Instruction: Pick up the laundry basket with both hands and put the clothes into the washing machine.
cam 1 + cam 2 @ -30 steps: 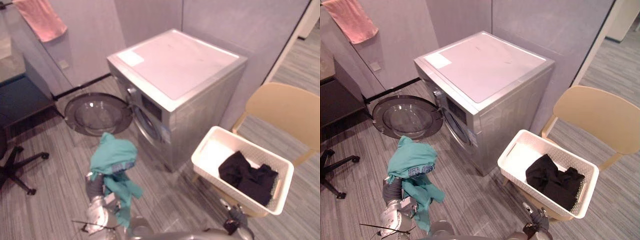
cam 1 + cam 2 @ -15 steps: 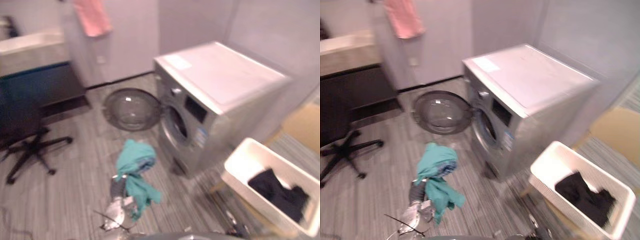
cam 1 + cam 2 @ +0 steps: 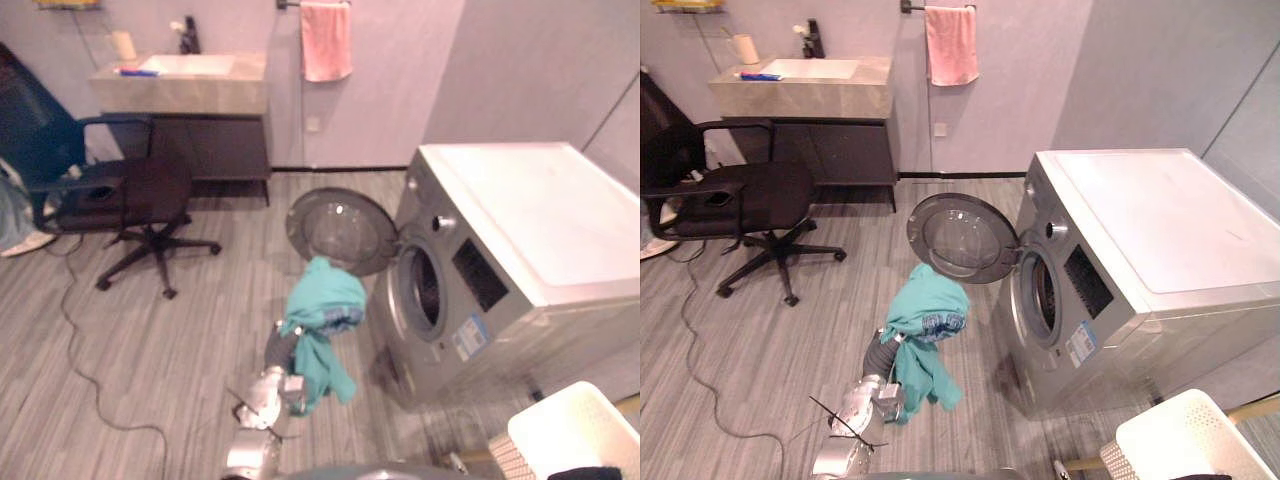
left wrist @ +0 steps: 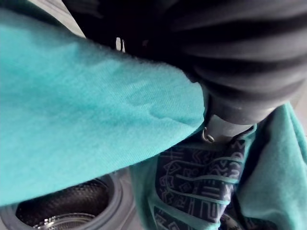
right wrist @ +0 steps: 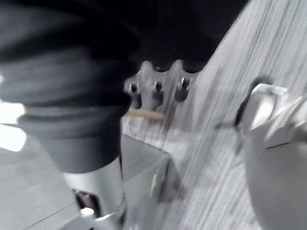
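Left hand (image 3: 880, 350) under teal shirt (image 3: 930, 320), grip can't be told; cam swung round, washer drum (image 3: 1043, 295) now just ahead of hand; loading prob. next.

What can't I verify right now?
- Grip of the left hand: buried under the teal cotton shirt, wrist and eye views.
- The white perforated plastic laundry basket: cut off at the eye views' bottom-right corner, contents unreadable.
- Drum of the silver front-loading washing machine: too dark inside, eye views.
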You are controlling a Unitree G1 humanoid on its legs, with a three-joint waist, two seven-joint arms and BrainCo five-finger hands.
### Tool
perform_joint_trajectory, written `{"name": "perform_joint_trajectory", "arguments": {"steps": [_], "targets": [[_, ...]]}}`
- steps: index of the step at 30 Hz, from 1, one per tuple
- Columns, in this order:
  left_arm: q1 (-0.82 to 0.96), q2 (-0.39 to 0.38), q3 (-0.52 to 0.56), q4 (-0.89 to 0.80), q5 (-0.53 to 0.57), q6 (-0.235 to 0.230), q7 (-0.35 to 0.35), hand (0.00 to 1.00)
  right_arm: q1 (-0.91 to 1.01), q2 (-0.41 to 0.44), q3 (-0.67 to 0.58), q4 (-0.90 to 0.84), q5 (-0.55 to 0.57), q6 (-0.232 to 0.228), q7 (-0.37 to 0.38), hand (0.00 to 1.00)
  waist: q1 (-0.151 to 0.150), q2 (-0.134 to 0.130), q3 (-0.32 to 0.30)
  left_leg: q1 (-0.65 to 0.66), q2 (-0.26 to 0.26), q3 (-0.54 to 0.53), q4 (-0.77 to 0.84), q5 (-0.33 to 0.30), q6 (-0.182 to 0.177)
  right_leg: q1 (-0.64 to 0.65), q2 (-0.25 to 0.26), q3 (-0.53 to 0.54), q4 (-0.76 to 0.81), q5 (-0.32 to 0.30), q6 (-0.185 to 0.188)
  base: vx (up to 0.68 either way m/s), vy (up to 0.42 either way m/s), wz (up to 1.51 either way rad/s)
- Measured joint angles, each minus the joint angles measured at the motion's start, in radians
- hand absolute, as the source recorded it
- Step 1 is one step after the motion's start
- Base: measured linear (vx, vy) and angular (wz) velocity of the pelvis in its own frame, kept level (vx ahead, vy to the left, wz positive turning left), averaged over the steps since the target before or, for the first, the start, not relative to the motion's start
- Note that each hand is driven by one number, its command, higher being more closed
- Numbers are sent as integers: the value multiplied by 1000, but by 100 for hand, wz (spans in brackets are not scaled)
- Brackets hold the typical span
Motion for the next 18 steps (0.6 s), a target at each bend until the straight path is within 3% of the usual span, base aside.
{"name": "perform_joint_trajectory", "arguments": {"steps": [1,2,3,4,6,7,9,10,11,12,13,14,15,16,17,18], "targets": [[8,-2,1,-4,0,1,0,100,2,-4,2,-20,9,-2,-2,0,5,7,8,-46,31,23,140,101,3,46,18,16,-18,-2,-12,135,-81,-37],[15,0,4,-7,-1,1,1,100,1,-2,9,-22,9,-4,-2,0,6,14,14,-65,42,42,187,157,3,63,22,28,-26,-4,-19,175,-83,-50],[26,1,10,-14,-1,1,2,100,-4,-6,22,-29,22,-6,-7,0,10,0,14,-103,69,84,266,202,25,95,22,52,-46,-6,-31,178,-74,-57],[31,0,9,-17,-1,1,2,100,-5,-5,32,-50,30,-6,-19,0,12,2,15,-125,98,148,286,151,101,119,18,84,-64,-7,-34,193,-69,-61],[29,1,2,-18,-3,0,2,100,-11,-2,59,-72,37,-14,-21,0,26,-3,12,-141,140,224,191,89,199,137,5,133,-86,-7,-33,267,-6,-72],[28,-5,-2,-19,-3,-1,2,100,-16,2,61,-84,39,-17,-22,0,34,-5,13,-146,150,228,109,79,214,145,-1,159,-90,-8,-32,349,80,-89],[27,-6,-6,-17,-4,0,4,100,-29,11,61,-96,39,-21,-21,0,30,-27,12,-158,152,199,-104,78,216,148,-24,202,-100,-18,-13,296,131,-65],[26,-4,-13,-17,-6,0,7,100,-40,15,44,-89,39,-26,-22,0,29,-41,6,-159,132,115,-272,85,206,151,-39,250,-107,-28,3,341,233,-71],[25,1,-22,-16,-7,-2,11,100,-59,12,13,-55,38,-36,-24,0,34,-44,2,-153,110,9,-413,106,173,146,-50,299,-107,-48,34,347,283,-87],[27,6,-29,-12,-8,-2,13,100,-71,6,-2,-33,39,-37,-26,0,39,-46,-2,-144,104,-21,-448,121,147,140,-62,323,-107,-64,45,340,383,-122],[33,11,-41,3,-8,-1,10,100,-91,-11,-6,-9,40,-37,-41,0,56,-48,-16,-134,91,-5,-473,164,83,143,-99,376,-109,-93,72,353,486,-134],[39,7,-53,22,-10,1,8,100,-81,-29,-5,-11,40,-39,-42,0,57,-26,-43,-125,73,46,-488,234,112,148,-121,410,-99,-104,93,375,526,-121],[35,17,-61,27,-13,1,5,100,-83,-29,-6,6,46,-36,-42,0,47,-37,-54,-132,62,61,-453,208,50,139,-145,421,-81,-110,105,448,647,-71],[26,57,-67,33,-15,4,3,100,-83,0,-4,28,49,-30,-40,0,27,-88,-73,-135,17,110,-427,201,82,106,-191,436,-37,-78,151,358,509,-40],[23,76,-69,33,-17,4,3,100,-82,11,0,43,52,-21,-40,0,20,-93,-84,-127,10,143,-437,186,106,78,-197,449,-8,9,173,383,567,-39],[21,81,-71,33,-19,4,3,100,-82,12,-2,42,60,-17,-40,0,19,-94,-83,-109,11,165,-450,182,115,63,-200,452,9,52,171,285,419,-79]]}}
